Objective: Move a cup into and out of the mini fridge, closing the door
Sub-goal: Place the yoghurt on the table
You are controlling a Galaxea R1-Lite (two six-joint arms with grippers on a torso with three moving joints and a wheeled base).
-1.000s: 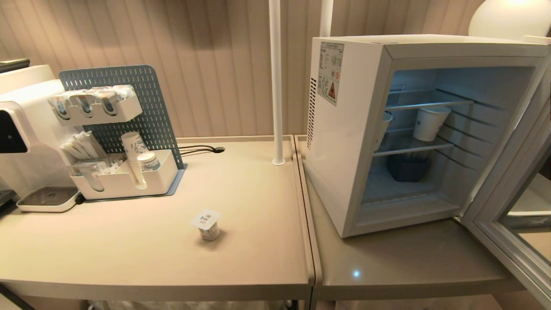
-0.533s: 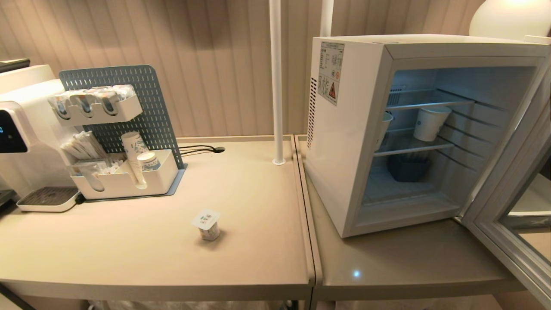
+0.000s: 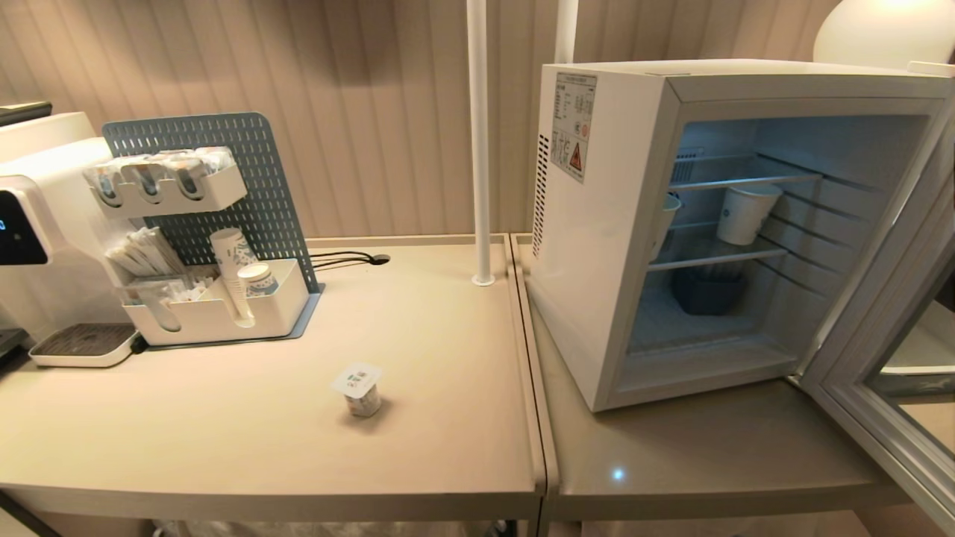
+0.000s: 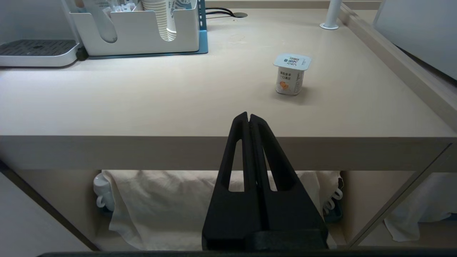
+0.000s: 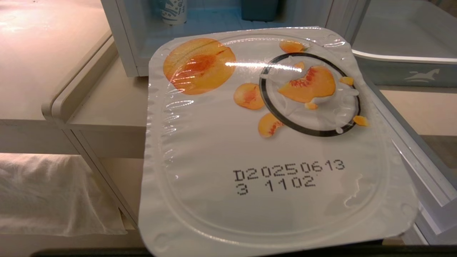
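Observation:
A sealed yogurt cup, its foil lid (image 5: 264,142) printed with peaches, fills the right wrist view; my right gripper holds it in the air, off the table's front edge, with the fingers hidden beneath the lid. Beyond it stands the white mini fridge (image 5: 121,39) with its inside lit. In the head view the mini fridge (image 3: 597,246) is on the right table and its door (image 3: 888,350) is swung wide open to the right. My left gripper (image 4: 249,116) is shut and empty, parked below the left table's front edge. Neither arm shows in the head view.
A second yogurt cup (image 3: 359,389) stands on the left table. Inside the fridge a paper cup (image 3: 746,212) is on a wire shelf above a dark blue container (image 3: 705,291). A pegboard organiser (image 3: 216,298), a water dispenser (image 3: 30,224) and a white pole (image 3: 477,142) line the back.
The water dispenser's display has lit up. Nothing else in the head view has moved.

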